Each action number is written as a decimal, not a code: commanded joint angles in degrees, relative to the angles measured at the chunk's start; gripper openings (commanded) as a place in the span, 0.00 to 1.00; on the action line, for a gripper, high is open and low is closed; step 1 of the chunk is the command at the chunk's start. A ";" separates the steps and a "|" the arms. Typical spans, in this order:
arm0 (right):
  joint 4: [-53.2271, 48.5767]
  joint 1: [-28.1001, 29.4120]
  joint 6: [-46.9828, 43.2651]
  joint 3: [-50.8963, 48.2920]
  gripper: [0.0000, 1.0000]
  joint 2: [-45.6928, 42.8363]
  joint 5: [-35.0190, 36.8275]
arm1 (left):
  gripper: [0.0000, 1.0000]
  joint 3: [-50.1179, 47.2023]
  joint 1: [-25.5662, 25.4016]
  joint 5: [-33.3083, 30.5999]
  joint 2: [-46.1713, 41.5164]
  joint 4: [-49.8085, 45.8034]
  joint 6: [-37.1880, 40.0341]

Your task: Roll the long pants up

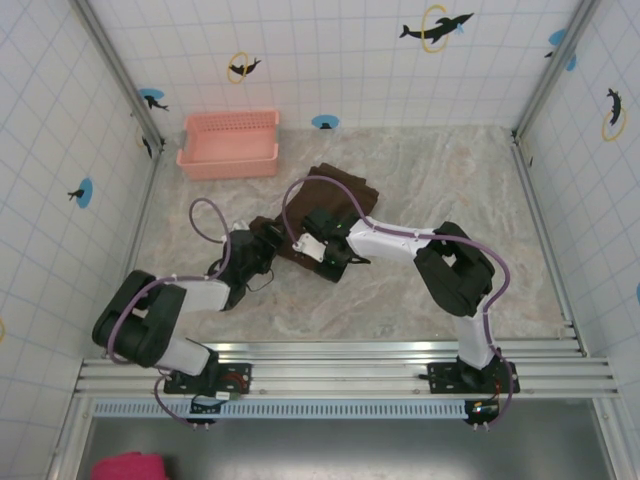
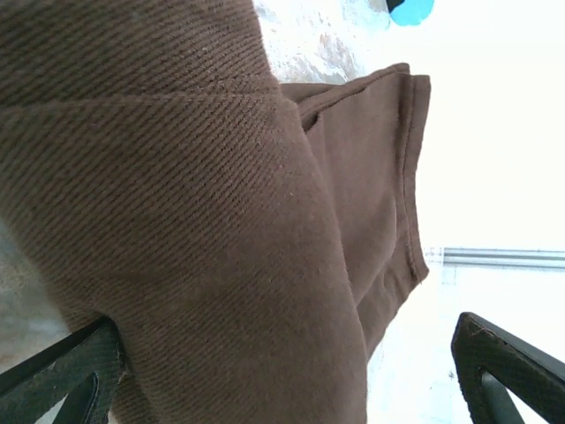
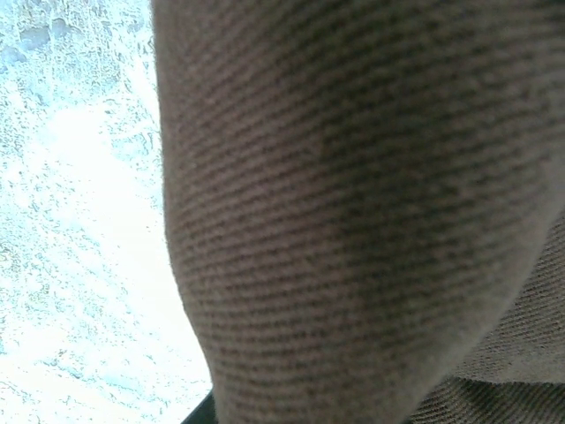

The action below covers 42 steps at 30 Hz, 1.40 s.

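Status of the long pants [image 1: 345, 195]: I see them bunched into a dark brown heap near the middle of the marbled desk [image 1: 450, 170]. One end is toward the far wall. The other end reaches toward the left arm.

Left hand [image 1: 262, 245]: it is at the near-left end of the fabric. In the left wrist view, the left hand [image 2: 284, 327] is spread wide. Its two dark fingers [image 2: 508, 371] are at the lower corners. The long pants [image 2: 177, 221] hang in a thick twill fold between them. The fold touches the left finger and is well apart from the right one. A hemmed edge shows at the right.

Right hand [image 1: 312, 250]: it is low over the near edge of the heap, just beside the left hand. In the right wrist view, the long pants [image 3: 353, 221] are pressed close to the lens. I cannot tell how the jaws stand.

Other items: a pink basket [image 1: 228, 158] is at the far-left of the desk, apart from the fabric. A bright pink cloth lump [image 1: 130, 466] lies below the rail, off the desk.
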 commanded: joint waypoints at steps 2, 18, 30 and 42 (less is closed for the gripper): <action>-7.24 1.53 0.33 -3.84 0.00 5.09 -5.87 | 0.98 -0.38 0.28 1.34 9.04 13.61 -3.90; -6.17 0.63 1.83 -4.65 0.72 -1.96 1.32 | 0.00 24.84 -0.96 4.66 8.46 -47.47 10.39; -2.61 5.06 7.99 -6.26 1.00 -18.35 19.76 | 0.00 55.66 -5.53 0.93 28.74 -97.54 17.85; -2.43 16.56 12.19 -2.08 1.00 -7.41 33.82 | 0.00 71.47 -9.09 -2.44 43.33 -116.21 14.76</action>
